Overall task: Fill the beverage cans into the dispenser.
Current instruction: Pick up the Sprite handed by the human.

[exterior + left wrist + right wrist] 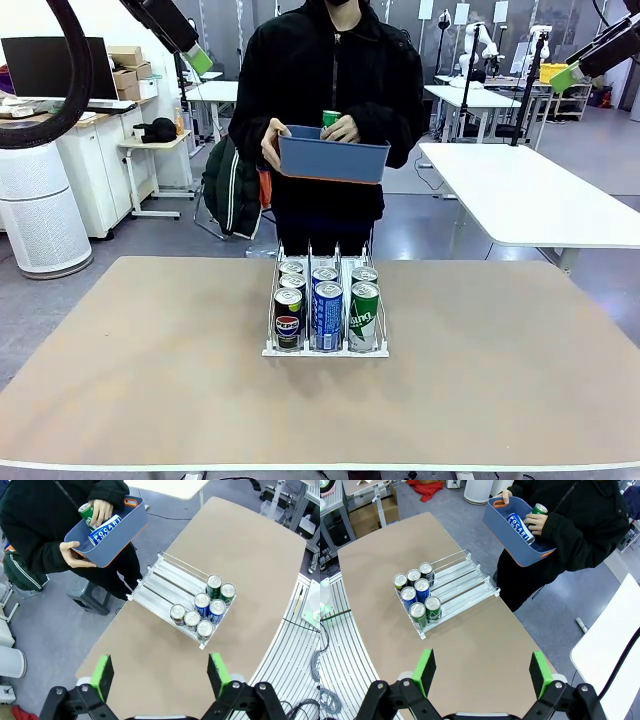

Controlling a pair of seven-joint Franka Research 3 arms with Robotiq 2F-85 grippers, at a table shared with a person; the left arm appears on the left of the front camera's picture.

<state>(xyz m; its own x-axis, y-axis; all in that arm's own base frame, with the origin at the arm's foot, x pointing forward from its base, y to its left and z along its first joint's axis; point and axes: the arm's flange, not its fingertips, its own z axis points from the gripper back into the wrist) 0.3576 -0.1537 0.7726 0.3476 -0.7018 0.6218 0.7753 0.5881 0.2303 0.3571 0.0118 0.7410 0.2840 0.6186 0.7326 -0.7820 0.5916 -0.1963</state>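
The dispenser (325, 351) stands mid-table with several beverage cans at its near end: a Pepsi can (288, 322), a blue can (327, 317) and a green can (364, 317) in front, more behind them. Across the table a person holds a blue bin (333, 162) and grips a green can (331, 118) over it. The left wrist view shows the rack (167, 582), its cans (202, 614) and a blue Pocari can (105, 529) lying in the bin. My left gripper (160, 675) and right gripper (483, 671) hover high above the table, both open with nothing between the fingers.
The bin (507, 542) is held off the far table edge, at the person's chest. A white table (520, 195) stands behind on the right, a cabinet and white cylinder (40, 215) on the left. The brown tabletop (150, 370) is bare around the rack.
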